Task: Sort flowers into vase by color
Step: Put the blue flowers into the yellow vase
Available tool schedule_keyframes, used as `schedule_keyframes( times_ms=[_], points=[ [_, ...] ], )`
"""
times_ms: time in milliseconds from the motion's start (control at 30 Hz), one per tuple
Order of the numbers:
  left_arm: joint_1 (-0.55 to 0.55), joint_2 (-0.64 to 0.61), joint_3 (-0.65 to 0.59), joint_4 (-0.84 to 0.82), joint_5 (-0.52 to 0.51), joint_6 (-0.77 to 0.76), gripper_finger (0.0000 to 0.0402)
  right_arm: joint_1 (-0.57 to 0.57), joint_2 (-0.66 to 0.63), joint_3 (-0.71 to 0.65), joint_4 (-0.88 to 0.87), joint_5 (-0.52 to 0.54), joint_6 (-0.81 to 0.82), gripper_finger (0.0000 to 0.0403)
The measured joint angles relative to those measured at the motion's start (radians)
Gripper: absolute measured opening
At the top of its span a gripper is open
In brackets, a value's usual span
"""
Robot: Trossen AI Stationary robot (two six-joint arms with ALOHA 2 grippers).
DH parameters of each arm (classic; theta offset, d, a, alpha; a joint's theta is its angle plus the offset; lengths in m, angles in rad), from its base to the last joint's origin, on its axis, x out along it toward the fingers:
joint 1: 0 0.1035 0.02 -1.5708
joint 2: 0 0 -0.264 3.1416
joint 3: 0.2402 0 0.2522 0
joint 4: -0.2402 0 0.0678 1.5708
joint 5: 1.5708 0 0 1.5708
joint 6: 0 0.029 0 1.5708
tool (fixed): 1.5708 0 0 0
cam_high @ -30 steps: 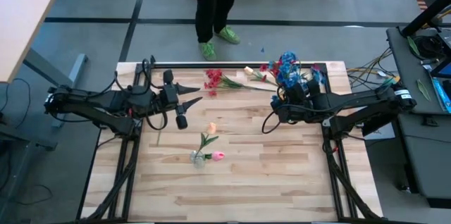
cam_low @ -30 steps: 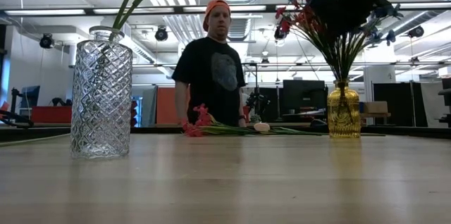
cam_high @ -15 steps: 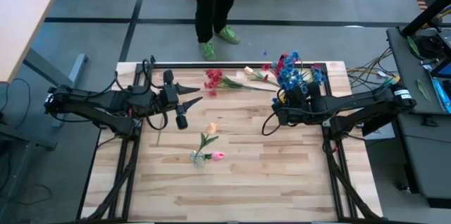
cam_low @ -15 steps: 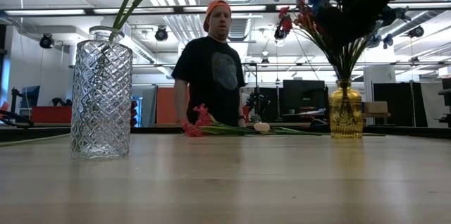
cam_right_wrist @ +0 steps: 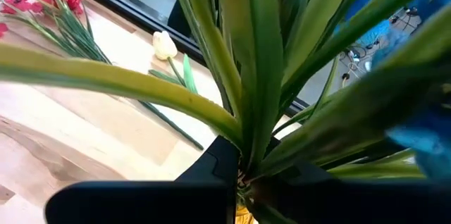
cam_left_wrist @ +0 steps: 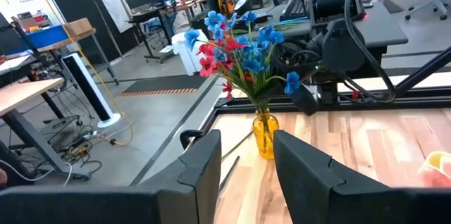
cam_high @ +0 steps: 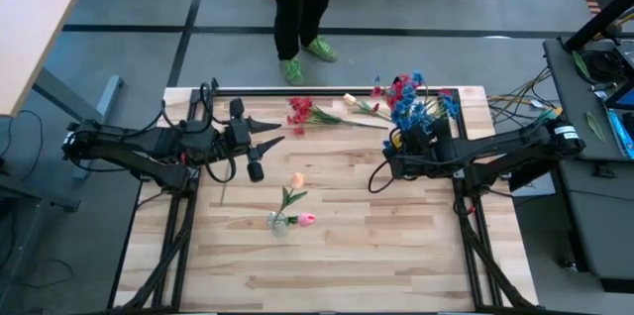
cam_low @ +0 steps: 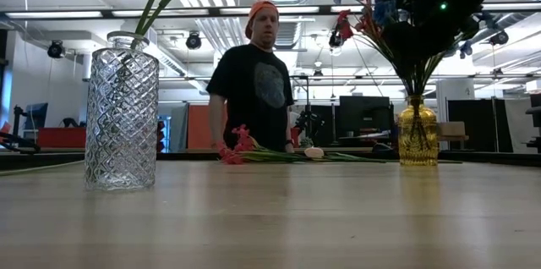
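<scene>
A small yellow vase (cam_low: pixel 418 136) stands near the table's far right and holds a bunch of blue and red flowers (cam_high: pixel 411 102). My right gripper (cam_right_wrist: pixel 239 175) is just above the vase's mouth, shut on the green stems. A clear glass vase (cam_high: pixel 279 224) in the table's middle holds a peach and a pink tulip (cam_high: pixel 306 219). Red flowers (cam_high: pixel 300 112) and a cream tulip (cam_high: pixel 349 100) lie flat by the far edge. My left gripper (cam_high: pixel 272 139) hovers open over the table's left part and points toward the bunch (cam_left_wrist: pixel 243 48). My right gripper pinches several green stems (cam_right_wrist: pixel 248 129) of the bunch between its two fingers, low on the stems, just above the yellow vase's mouth (cam_right_wrist: pixel 243 217). The fingers come level from the table's right and lie across the stems. The stems' lower ends sit in the vase, and the heads fan out above.
A person (cam_low: pixel 254 83) stands beyond the far edge. The black frame rail (cam_high: pixel 327 90) runs along the far edge, and arm stands sit at both sides. Bare wood (cam_high: pixel 396 246) lies in the near half, around the clear vase (cam_low: pixel 121 112).
My right gripper has moved down a little while it stayed shut on the stems. The flower heads have swung rightward. The yellow vase has slid slightly to the right on the table.
</scene>
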Motion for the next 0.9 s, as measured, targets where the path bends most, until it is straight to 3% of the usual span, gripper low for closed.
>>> schedule_keyframes(
  times_ms=[500,900],
  points=[
    [0.000,0.000,0.000,0.000,0.000,-0.013,0.0115,0.000,0.000,-0.014,0.006,0.050,-0.021,0.0019],
    [0.000,0.001,0.000,0.000,0.000,-0.024,0.0115,0.000,0.000,0.029,-0.005,0.039,-0.059,0.0124]
  ],
)
